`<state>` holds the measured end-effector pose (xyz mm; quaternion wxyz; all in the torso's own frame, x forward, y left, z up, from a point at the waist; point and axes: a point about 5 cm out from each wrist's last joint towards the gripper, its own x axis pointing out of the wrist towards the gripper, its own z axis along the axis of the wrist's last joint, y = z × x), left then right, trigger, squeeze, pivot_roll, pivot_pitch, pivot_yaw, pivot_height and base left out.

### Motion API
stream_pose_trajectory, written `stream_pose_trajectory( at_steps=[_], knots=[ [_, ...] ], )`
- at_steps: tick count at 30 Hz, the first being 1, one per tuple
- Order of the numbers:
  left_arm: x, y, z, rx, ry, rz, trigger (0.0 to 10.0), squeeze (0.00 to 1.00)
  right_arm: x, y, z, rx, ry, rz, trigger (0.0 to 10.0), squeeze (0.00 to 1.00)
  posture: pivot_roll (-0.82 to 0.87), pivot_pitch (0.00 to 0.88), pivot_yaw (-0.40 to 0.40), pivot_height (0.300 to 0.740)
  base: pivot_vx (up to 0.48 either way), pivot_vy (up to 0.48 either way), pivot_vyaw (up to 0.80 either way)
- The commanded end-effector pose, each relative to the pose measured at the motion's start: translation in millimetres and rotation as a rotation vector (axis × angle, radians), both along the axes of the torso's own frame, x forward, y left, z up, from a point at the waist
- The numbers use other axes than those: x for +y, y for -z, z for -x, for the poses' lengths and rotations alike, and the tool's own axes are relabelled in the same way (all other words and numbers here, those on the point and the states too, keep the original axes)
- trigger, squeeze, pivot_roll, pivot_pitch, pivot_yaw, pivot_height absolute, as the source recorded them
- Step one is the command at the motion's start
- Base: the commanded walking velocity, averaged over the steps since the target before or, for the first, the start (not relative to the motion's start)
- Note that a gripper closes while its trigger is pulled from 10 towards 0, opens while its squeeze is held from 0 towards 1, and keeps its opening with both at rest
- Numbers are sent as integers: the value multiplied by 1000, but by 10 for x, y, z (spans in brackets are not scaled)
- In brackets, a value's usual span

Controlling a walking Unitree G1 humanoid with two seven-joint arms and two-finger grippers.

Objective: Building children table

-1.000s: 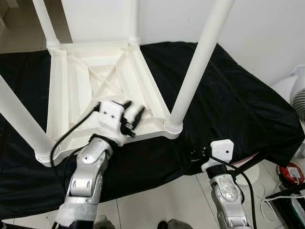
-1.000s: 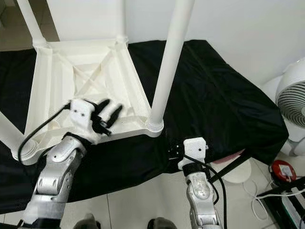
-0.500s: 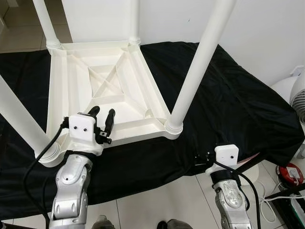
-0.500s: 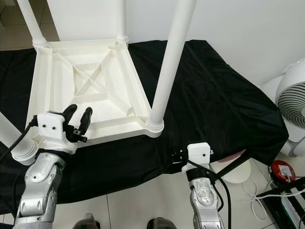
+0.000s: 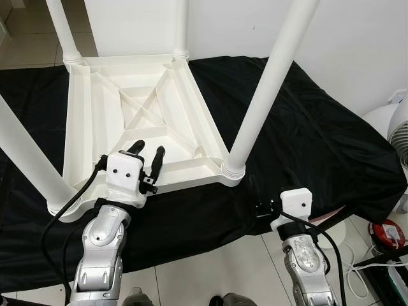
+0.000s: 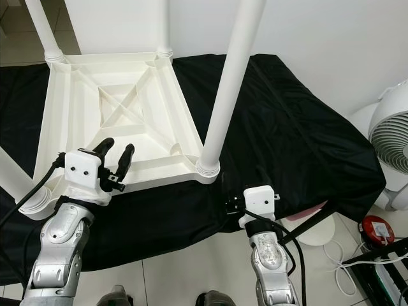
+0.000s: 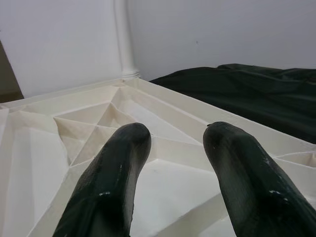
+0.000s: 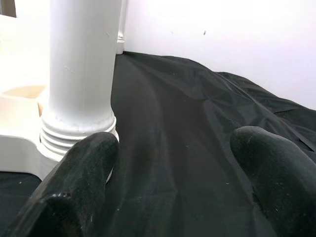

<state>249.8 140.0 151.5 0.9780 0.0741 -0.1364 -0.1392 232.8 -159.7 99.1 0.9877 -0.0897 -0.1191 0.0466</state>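
the left gripper (image 5: 148, 157) hangs over the near rail of the upturned table (image 5: 134, 108), its two black fingers (image 7: 114, 173) spread wide with nothing between them. the right gripper (image 8: 168, 182) sits low at the near edge of the black cloth (image 5: 319, 140), also spread wide and empty, just beside the threaded base of the near right leg (image 5: 268, 89).

the step in hand looks like checking or tightening that leg, and i'd say the way to do it well is to bring the right gripper's fingers around the leg low down, close to the collar, while the left one presses on the rail so the frame doesn't turn along with it (the cloth looks slippery enough to let it slide).

the table itself is white plastic, lying top-down on the cloth-covered surface, its ribbed underside showing a cross of braces. all four round legs appear seated in the corner sockets and stand upright, the near ones rising out of the frame. a fan (image 6: 390, 159) stands off to the right by the wall.
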Motion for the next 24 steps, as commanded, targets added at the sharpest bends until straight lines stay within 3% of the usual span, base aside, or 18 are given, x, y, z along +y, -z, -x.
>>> stream_pose_trajectory(
  at_steps=[1, 24],
  knots=[
    [-6, 57, 3, 20, -26, 3, 10000, 0, -36, 6, -8, -3, 13, 19, 10000, 0, 70, 31, -64, 740, 0, 0, 0],
    [-24, 39, 35, 2, -9, 6, 10000, 0, 7, 18, -16, 2, -29, 19, 10000, 0, 77, 38, -65, 740, 0, 0, 0]
  ],
)
